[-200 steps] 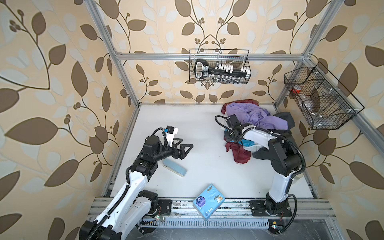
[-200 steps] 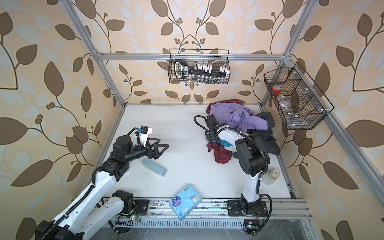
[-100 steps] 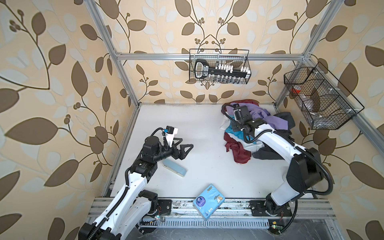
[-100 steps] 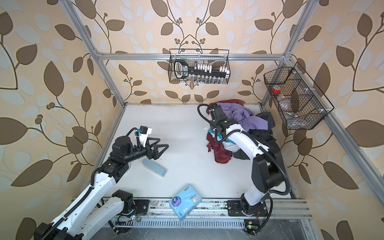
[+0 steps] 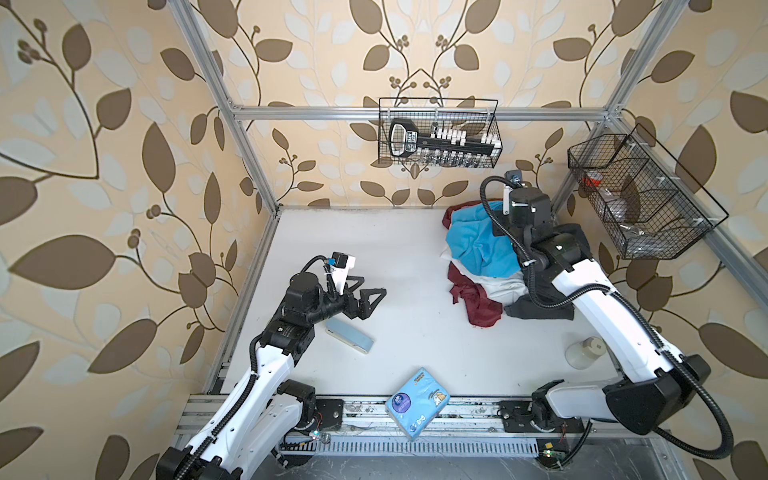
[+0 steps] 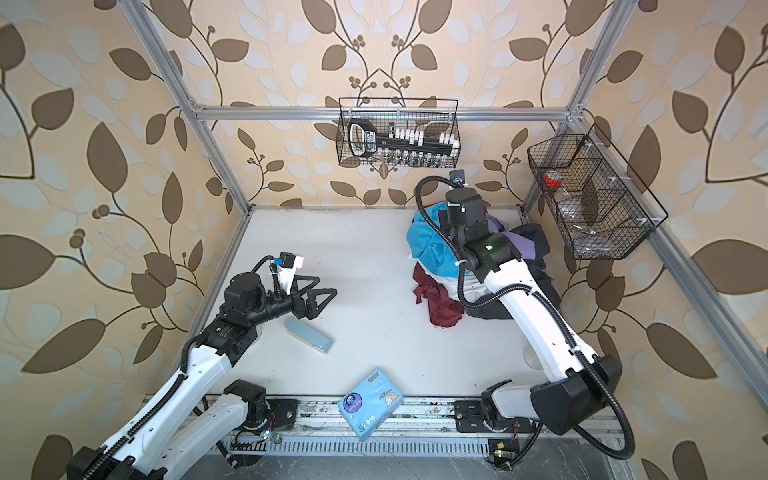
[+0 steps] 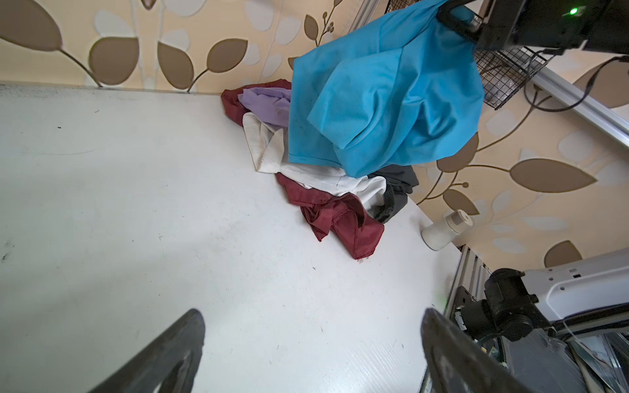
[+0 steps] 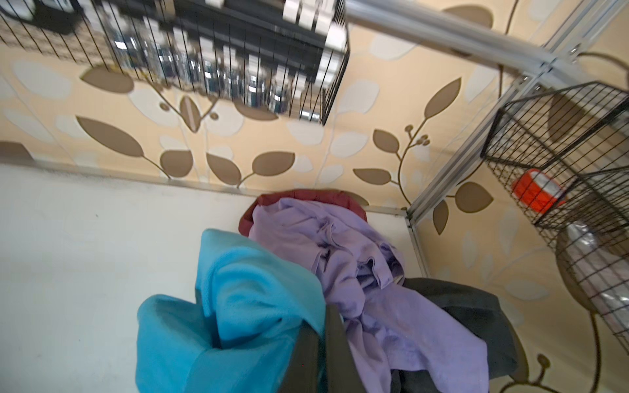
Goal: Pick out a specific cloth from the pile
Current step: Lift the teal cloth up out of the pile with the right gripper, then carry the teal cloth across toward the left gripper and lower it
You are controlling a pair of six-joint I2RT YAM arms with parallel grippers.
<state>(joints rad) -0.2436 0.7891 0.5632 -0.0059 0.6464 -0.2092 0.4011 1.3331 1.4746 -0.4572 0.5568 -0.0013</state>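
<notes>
Reviewing the right wrist view: the right hand (image 8: 321,326) is clamped on the cloth (image 8: 238,299), whose turquoise folds bunch against the dark fingers above the white tabletop (image 8: 85,238). The pile (image 8: 357,272) lies beyond it in the back right corner, lilac uppermost, with maroon and dark grey at its edges. Left wrist view: the cloth (image 7: 384,102) hangs from the right hand at height and drapes down in front of the pile (image 7: 333,211); whether its lower hem touches the pile cannot be told. The left hand (image 7: 311,313) has its fingers wide apart over the tabletop, well apart from the pile. A white bottle (image 7: 446,228) sits near the right wall, in front of the pile. Both top views: the cloth (image 5: 478,245) (image 6: 432,249) covers the pile's left part, with maroon, white and dark grey showing toward the front. The left hand (image 5: 374,286), fingers spread, sits just beside a pale blue case (image 5: 349,338). A tissue pack (image 5: 417,409) rests at the tabletop's front edge.
</notes>
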